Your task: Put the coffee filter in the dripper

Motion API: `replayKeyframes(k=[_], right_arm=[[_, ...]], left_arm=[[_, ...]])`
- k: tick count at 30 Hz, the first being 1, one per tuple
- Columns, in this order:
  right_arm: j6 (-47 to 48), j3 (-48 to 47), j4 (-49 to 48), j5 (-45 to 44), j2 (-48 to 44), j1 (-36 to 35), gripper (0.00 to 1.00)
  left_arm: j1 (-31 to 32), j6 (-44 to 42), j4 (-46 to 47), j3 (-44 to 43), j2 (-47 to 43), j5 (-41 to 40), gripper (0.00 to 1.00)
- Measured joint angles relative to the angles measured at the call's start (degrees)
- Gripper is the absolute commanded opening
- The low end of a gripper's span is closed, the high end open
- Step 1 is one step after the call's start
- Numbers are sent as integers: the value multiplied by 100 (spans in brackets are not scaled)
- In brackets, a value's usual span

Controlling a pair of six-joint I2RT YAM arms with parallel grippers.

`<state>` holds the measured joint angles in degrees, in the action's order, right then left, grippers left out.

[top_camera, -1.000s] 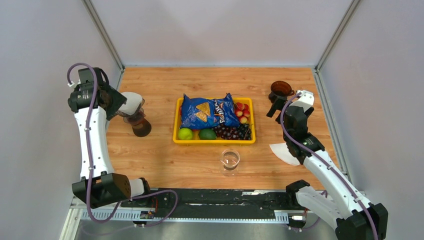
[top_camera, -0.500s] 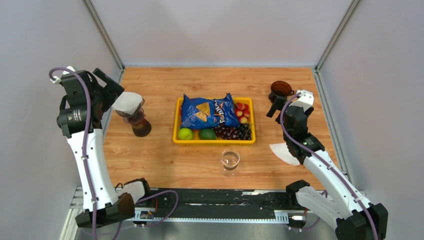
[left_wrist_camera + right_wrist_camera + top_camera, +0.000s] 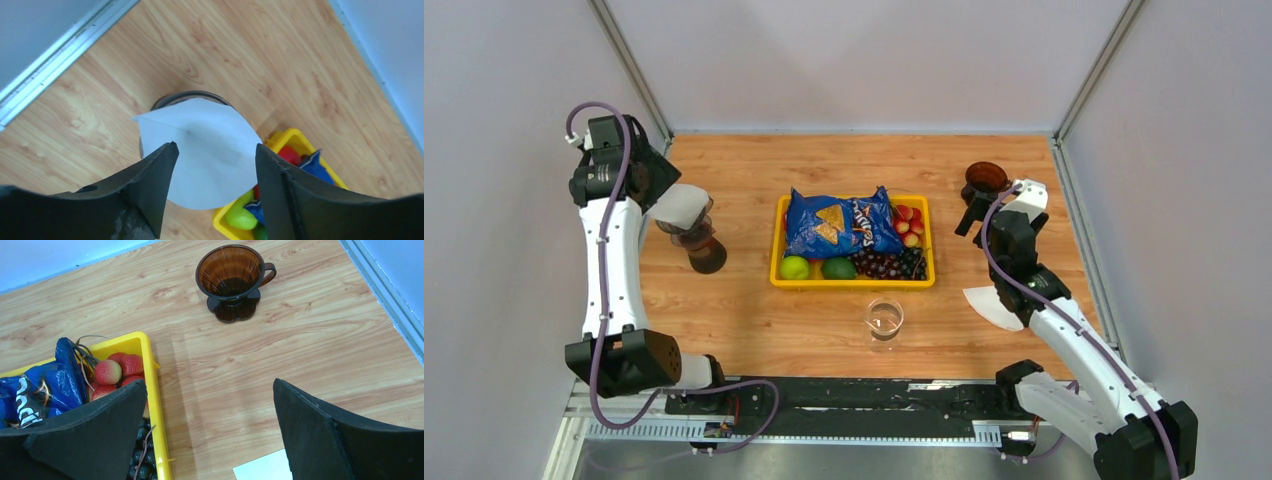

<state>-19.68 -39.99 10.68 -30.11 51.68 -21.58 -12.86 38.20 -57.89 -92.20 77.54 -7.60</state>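
- Sitting mid-table (image 3: 754, 330), a yellow tray (image 3: 776, 262) holds a chip bag (image 3: 834, 225) and fruit.
- Left of the tray, the left gripper (image 3: 216, 147) hangs with jaws apart, gripping nothing.
- Right of the tray, the right gripper (image 3: 210, 382) stands wide and empty.
- Left of the tray, the filter (image 3: 195, 125) rests in the dripper (image 3: 692, 233).
- Right of the tray lie a spare filter (image 3: 989, 305) and, farther back, a second dripper (image 3: 230, 275).

Open counter (image 3: 744, 320) seen between the filter-topped dripper (image 3: 702, 250) and yellow tray (image 3: 775, 250), a glass (image 3: 885, 318) stood near the tray's front, empty dripper (image 3: 231, 280) unobstructed from above
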Motion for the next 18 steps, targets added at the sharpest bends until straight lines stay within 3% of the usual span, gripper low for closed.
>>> replayKeyframes(k=[6, 18], right_arm=[[13, 0, 0, 17, 72, 2, 100], [28, 0, 0, 20, 225, 2, 100]], left_arm=[[2, -15, 11, 63, 212, -409, 46], [28, -197, 81, 330, 855, -315, 39]])
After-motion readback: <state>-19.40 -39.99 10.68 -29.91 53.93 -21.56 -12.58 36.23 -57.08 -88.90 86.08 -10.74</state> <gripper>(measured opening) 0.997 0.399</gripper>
